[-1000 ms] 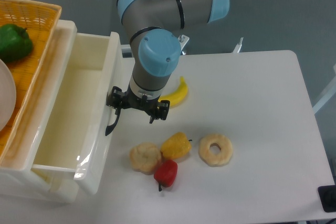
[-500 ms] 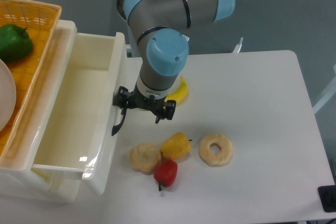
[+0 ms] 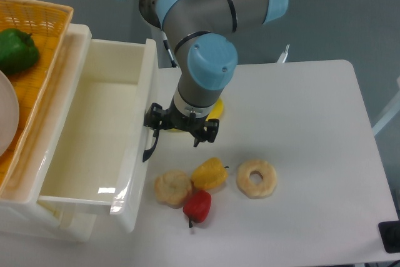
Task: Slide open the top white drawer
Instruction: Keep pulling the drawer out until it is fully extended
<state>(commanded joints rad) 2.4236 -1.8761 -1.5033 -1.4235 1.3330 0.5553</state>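
The top white drawer [image 3: 141,85] is slid well out of its cabinet at the left, and its deep cream inside holds nothing. Its curved black handle [image 3: 149,149] sticks out from the front panel toward the table. My gripper [image 3: 175,137] hangs right beside that panel, pointing down. Its left finger sits at the handle and its right finger [image 3: 196,141] stands apart over the table, so the jaws look open. Whether the left finger hooks behind the handle is hidden by the wrist.
An orange wicker basket [image 3: 44,14] on the cabinet holds a green pepper [image 3: 15,48] and a white plate [image 3: 5,117]. The lower drawer [image 3: 59,228] shows beneath. On the table lie a banana [image 3: 217,109], a round bun [image 3: 173,187], a yellow pepper [image 3: 209,173], a red pepper [image 3: 198,206] and a doughnut ring [image 3: 256,178].
The gripper has moved to the right, and the drawer's front panel and handle have come along with it, so the drawer stands further open.
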